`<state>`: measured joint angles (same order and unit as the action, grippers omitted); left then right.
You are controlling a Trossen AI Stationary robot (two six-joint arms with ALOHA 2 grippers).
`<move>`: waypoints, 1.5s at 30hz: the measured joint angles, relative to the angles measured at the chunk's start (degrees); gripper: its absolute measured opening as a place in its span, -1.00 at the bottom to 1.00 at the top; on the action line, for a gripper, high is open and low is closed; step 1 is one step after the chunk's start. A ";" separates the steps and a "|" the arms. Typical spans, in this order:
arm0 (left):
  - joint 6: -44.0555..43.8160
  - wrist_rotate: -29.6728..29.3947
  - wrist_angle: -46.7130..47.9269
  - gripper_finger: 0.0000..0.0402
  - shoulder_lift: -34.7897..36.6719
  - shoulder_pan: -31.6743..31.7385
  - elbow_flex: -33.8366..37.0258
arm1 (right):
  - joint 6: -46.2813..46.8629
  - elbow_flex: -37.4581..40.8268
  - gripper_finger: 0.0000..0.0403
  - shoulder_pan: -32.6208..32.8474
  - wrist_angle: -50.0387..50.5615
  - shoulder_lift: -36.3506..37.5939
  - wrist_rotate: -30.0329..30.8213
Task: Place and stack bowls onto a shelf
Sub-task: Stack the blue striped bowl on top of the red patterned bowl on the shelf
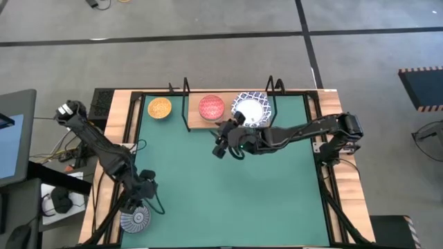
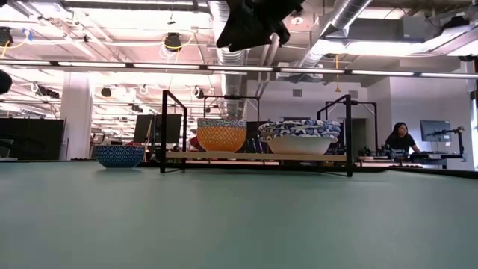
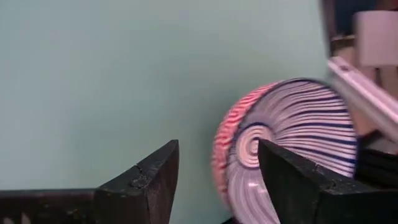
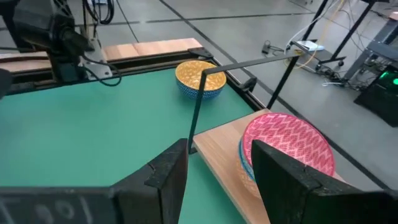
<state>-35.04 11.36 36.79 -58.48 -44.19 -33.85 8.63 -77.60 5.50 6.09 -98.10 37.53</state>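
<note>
Red bowl [image 1: 211,107] and stacked lattice-rimmed bowls [image 1: 250,109] are sitting on the shelf [image 1: 196,124]; no writing is readable. Right gripper [image 1: 229,145] is hovering nearby, jaws parted, empty. Left gripper [image 1: 136,201], spread, is hanging over the ribbed bowl [image 1: 134,219].

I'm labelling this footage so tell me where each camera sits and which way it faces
High: overhead, straight down on the green mat, shelf, both arms.
Low: mat level, looking across to the shelf; one gripper hangs at top.
Left wrist: past the open left gripper at the ribbed bowl.
Right wrist: past the open right gripper at the red bowl on the shelf.
Shared: the orange-yellow bowl appears in high and right wrist.
</note>
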 joint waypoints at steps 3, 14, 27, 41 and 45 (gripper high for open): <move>-1.60 -1.72 1.75 -0.10 -0.02 -1.22 0.03 | 0.23 0.00 0.00 -0.29 0.73 0.00 0.16; 0.09 -1.12 -0.73 -0.57 -0.02 -1.68 0.44 | 0.85 0.00 0.00 -0.87 2.01 0.00 0.30; 1.39 -3.76 -3.28 -0.66 -0.02 -1.66 0.43 | 0.13 0.00 0.00 -3.50 3.81 0.42 0.34; -7.29 -6.91 -5.72 -0.64 -0.02 -7.91 0.42 | -3.14 0.00 0.00 -4.35 1.51 0.42 -0.16; -11.45 -11.05 -6.58 -0.54 -0.04 -10.57 0.42 | -4.48 0.00 0.00 -4.37 1.38 0.42 -0.19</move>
<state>-46.48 0.31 30.21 -58.52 -54.76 -33.43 4.15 -77.60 1.13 7.47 -97.69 37.34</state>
